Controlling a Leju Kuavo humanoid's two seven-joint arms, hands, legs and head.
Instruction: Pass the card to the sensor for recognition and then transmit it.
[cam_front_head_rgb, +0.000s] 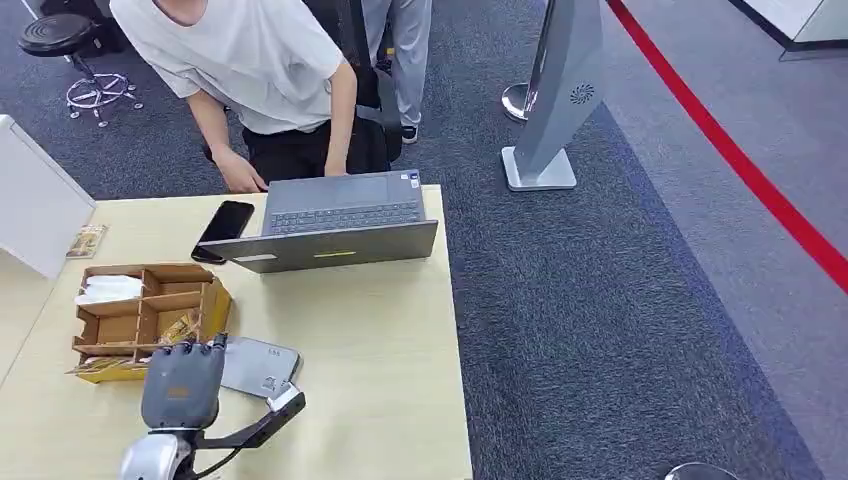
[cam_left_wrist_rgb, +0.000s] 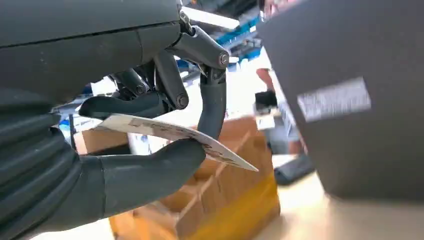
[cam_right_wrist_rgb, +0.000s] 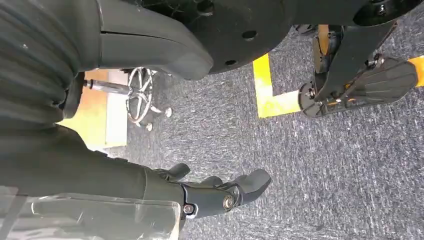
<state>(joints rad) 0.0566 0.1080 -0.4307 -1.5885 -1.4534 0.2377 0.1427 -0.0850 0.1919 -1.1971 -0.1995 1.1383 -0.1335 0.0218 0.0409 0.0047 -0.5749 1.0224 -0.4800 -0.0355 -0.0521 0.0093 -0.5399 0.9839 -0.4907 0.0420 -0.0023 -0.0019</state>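
Table at left, carpet to right. Laptop at table's far edge, phone just left of it. Person behind table, sitting back from laptop, one hand beside phone. Box with compartments on table's left side, nearer than phone. Sensor pad just right of box, flat on table. Left hand over table at near edge, between box and sensor pad, card pinched in it. Stand on carpet, right of table. Stool far left, behind table. Right hand over carpet.
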